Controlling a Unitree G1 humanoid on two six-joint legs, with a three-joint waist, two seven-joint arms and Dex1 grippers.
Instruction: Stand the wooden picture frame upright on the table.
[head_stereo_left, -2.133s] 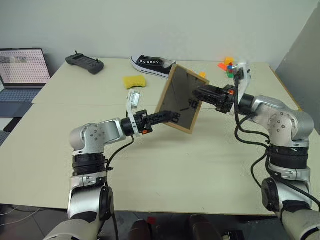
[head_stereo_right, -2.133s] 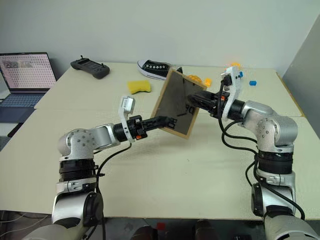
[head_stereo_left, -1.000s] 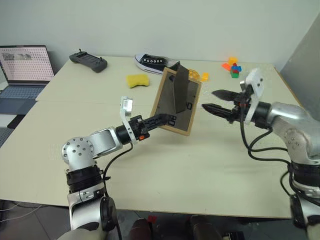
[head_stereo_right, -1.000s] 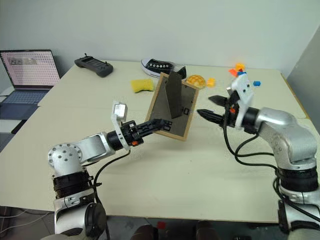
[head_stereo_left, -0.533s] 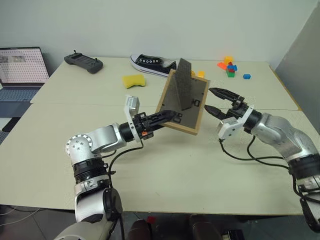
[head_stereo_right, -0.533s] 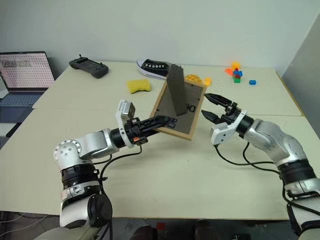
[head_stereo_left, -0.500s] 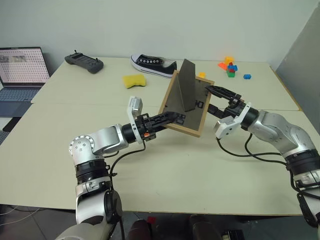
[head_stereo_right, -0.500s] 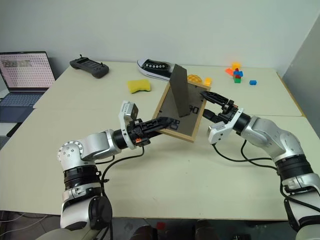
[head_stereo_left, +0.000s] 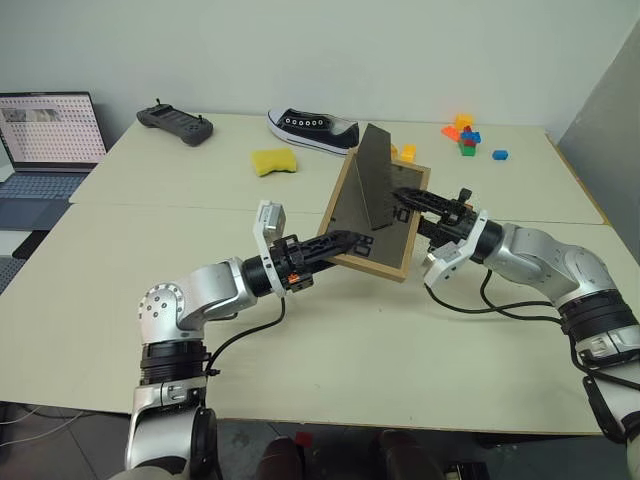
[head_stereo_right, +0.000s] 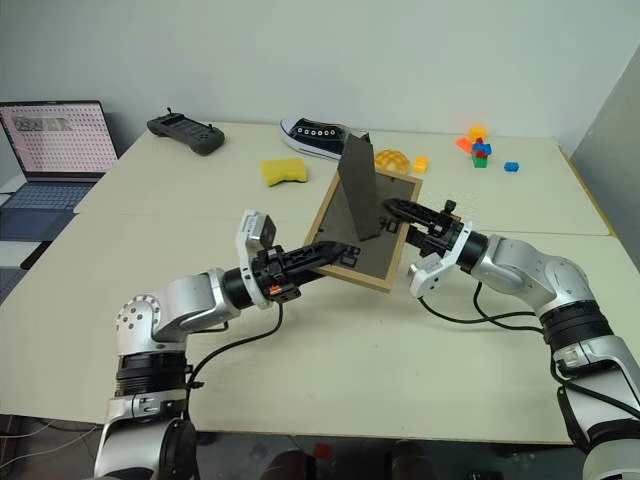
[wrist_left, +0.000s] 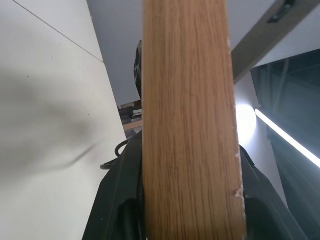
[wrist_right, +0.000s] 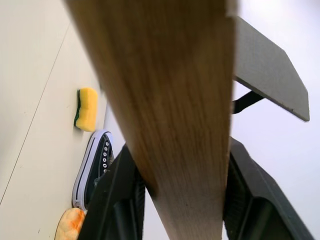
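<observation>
The left gripper (head_stereo_left: 352, 240) was clamped tight on the lower left edge of the wooden picture frame (head_stereo_left: 372, 212); in its wrist view the black fingers (wrist_left: 116, 200) pressed both faces of the light-wood rail. The right gripper (head_stereo_left: 412, 204) reached in from the opposite side, and its fingers (wrist_right: 116, 200) straddled the frame's right rail with the wood running between them, narrowed around that edge; whether they actually pressed the wood could not be told.

The frame was tilted over the middle of the table (head_stereo_left: 120, 300), just by the seam line, its dark back toward the robot and the fold-out stand (head_stereo_left: 374, 172) swung out from it. Whether its bottom rail touched the tabletop could not be told.

Toward the table's far edge lay a yellow sponge (head_stereo_left: 269, 161) and a black sneaker (head_stereo_left: 311, 129), with a black controller (head_stereo_left: 175, 124) near the far left corner and coloured blocks (head_stereo_left: 465, 136) toward the far right. A laptop (head_stereo_left: 44, 140) stood open beyond the table's left edge.
</observation>
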